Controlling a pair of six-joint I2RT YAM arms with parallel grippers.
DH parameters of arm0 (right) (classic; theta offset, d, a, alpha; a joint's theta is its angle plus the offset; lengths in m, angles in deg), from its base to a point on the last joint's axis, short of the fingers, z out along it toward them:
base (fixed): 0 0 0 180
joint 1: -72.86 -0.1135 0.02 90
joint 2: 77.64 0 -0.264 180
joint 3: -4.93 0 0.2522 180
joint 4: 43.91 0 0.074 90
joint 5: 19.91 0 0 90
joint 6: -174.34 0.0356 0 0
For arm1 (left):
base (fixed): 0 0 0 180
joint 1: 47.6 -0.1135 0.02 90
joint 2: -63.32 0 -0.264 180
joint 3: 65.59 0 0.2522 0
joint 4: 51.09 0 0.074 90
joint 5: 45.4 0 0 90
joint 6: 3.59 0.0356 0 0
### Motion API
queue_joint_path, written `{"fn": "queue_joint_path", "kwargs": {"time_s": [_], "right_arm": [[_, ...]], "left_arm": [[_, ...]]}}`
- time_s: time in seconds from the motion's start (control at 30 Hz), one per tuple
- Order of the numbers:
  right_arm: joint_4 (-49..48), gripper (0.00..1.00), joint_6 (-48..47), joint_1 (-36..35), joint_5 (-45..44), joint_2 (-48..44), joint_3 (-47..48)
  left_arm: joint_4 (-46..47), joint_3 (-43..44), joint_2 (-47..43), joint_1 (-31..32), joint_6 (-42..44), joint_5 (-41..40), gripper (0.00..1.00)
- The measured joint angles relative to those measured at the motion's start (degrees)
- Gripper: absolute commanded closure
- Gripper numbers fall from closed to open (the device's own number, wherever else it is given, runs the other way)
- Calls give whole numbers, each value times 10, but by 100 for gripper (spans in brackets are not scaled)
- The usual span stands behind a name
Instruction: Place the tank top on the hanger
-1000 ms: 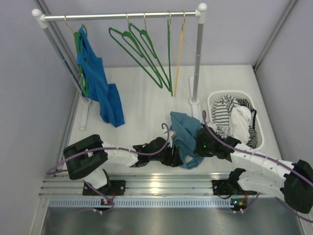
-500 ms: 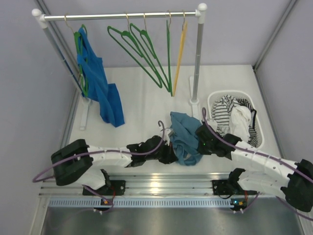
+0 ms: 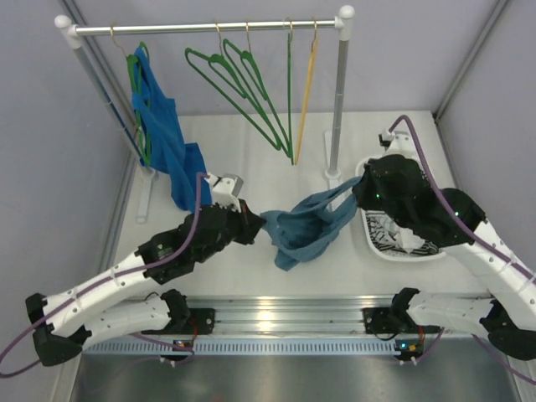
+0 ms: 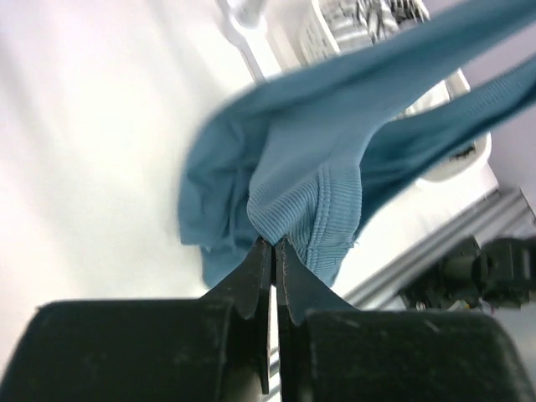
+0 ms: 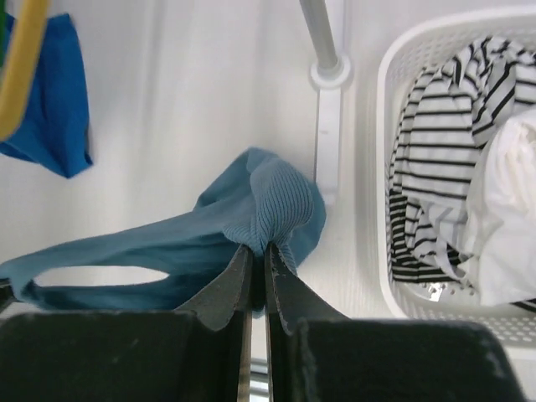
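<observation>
The teal-blue tank top (image 3: 301, 228) hangs stretched between my two grippers above the table, its middle sagging toward the surface. My left gripper (image 3: 261, 223) is shut on its left edge; the left wrist view shows the ribbed cloth (image 4: 310, 184) pinched at the fingertips of that gripper (image 4: 274, 243). My right gripper (image 3: 356, 191) is shut on the other end, near a strap, and the right wrist view shows bunched fabric (image 5: 280, 205) clamped in it (image 5: 259, 249). Several dark-green hangers (image 3: 243, 92) hang empty on the rail behind, well beyond the garment.
A royal-blue garment (image 3: 167, 142) hangs on a green hanger at the rail's left end. A yellow hanger (image 3: 308, 84) hangs beside the right rack post (image 3: 337, 100). The white basket (image 3: 394, 251) with striped and white cloth sits under my right arm.
Both grippers closed on the tank top, then both arms rose off the table and spread apart, lifting and stretching the garment between them.
</observation>
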Motion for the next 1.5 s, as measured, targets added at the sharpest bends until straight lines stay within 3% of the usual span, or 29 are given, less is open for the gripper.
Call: {"fn": "queue_joint_path", "kwargs": {"time_s": [0.4, 0.57, 0.7, 0.77, 0.87, 1.03, 1.23, 1.33, 1.5], "right_arm": [[90, 100, -111, 0, -43, 146, 294], [108, 100, -143, 0, -45, 194, 421], [107, 100, -153, 0, -42, 199, 461], [96, 100, -152, 0, -39, 186, 433], [55, 100, -141, 0, -31, 138, 294], [-9, 100, -94, -1, 14, 80, 16], [-120, 100, -17, -1, 87, 71, -271], [-169, 100, 11, -7, 114, 96, -339], [-233, 96, 39, -41, 131, 168, -353]], "left_arm": [[-197, 278, 41, -118, 126, -27, 100], [-245, 400, 82, -136, 168, -26, 100], [-258, 435, 95, -137, 186, -21, 100], [-264, 426, 94, -137, 187, -16, 100], [-261, 359, 77, -139, 181, 1, 100], [-238, 166, 44, -154, 145, 55, 100], [-143, -83, 38, -163, 71, 153, 100], [-107, -151, 39, -163, 38, 188, 100], [-56, -172, 39, -163, 13, 203, 95]]}}
